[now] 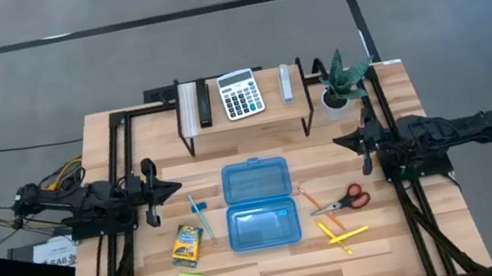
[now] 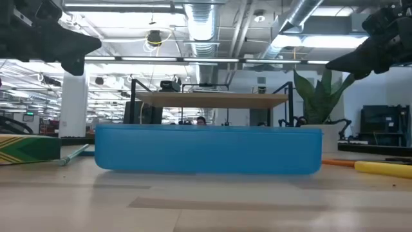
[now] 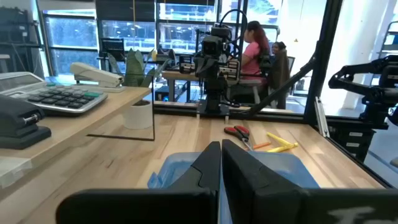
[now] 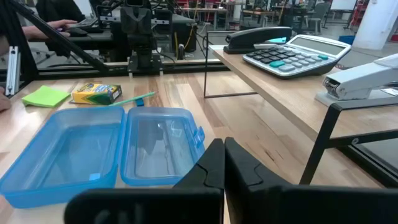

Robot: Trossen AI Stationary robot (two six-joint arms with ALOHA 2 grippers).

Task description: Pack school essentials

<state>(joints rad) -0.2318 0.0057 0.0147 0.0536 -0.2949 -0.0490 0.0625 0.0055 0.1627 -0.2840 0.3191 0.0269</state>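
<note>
On the wooden worktop (image 1: 279, 264), an open blue case (image 1: 260, 204) lies mid-surface. Light, stiff scissors (image 1: 344, 203) and pencils (image 1: 340, 233) lie near the right edge, best pinched mid-length. Left claw (image 1: 173, 186) and right claw (image 1: 341, 144) hover, each pressed together.

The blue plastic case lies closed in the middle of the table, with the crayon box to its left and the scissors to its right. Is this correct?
Not quite: the blue plastic case lies open, its two empty halves side by side, as the high view shows. The crayon box is indeed to its left and the scissors to its right.
</note>
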